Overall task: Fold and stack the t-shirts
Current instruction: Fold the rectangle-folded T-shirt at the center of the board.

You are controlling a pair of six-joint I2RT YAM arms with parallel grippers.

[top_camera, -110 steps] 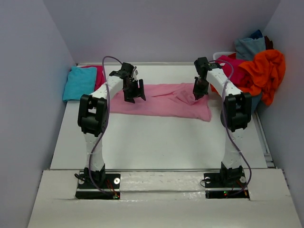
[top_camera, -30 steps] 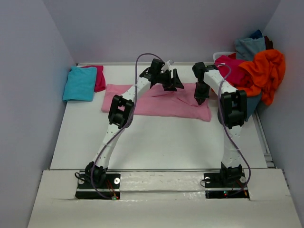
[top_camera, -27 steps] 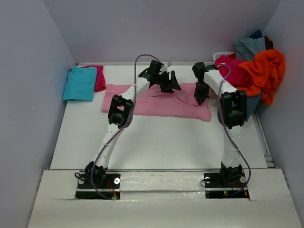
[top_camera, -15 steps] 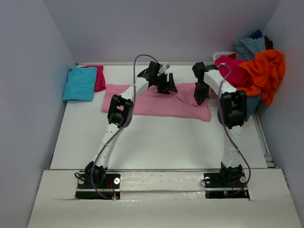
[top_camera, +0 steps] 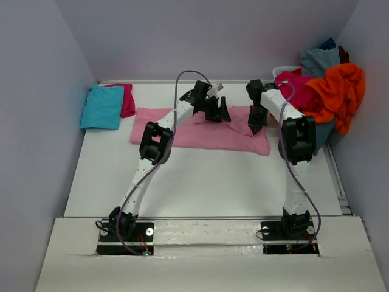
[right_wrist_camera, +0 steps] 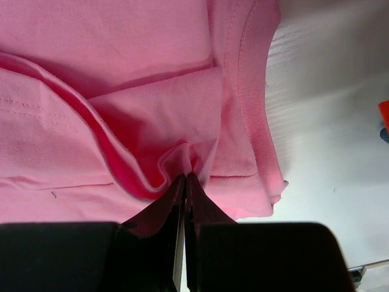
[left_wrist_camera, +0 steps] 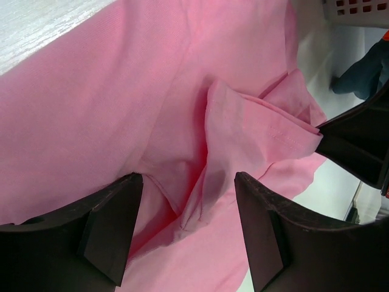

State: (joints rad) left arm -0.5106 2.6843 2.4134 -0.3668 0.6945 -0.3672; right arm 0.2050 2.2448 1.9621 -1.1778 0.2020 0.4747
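I hold left gripper [left_wrist_camera: 187, 228] spread over pink t-shirt [top_camera: 193, 132]; its raised fold [left_wrist_camera: 246, 115] runs ahead toward right gripper [right_wrist_camera: 185, 180], clamped on it.

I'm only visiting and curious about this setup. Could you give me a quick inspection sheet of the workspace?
Surface: white table, no marks seen.
Job's things: pink shirt spread flat at the far middle, bunched at its right end; folded turquoise shirt far left, magenta shirt showing past its right edge; orange shirt in a heap of cloth far right.
Clutter: nothing seen.
Grippers: left jaws open over a raised pink fold; right jaws shut on the pink shirt.
Cables: purple cable looping off the left arm; another along the right arm.
Surroundings: plain grey walls; white basket under the heap.
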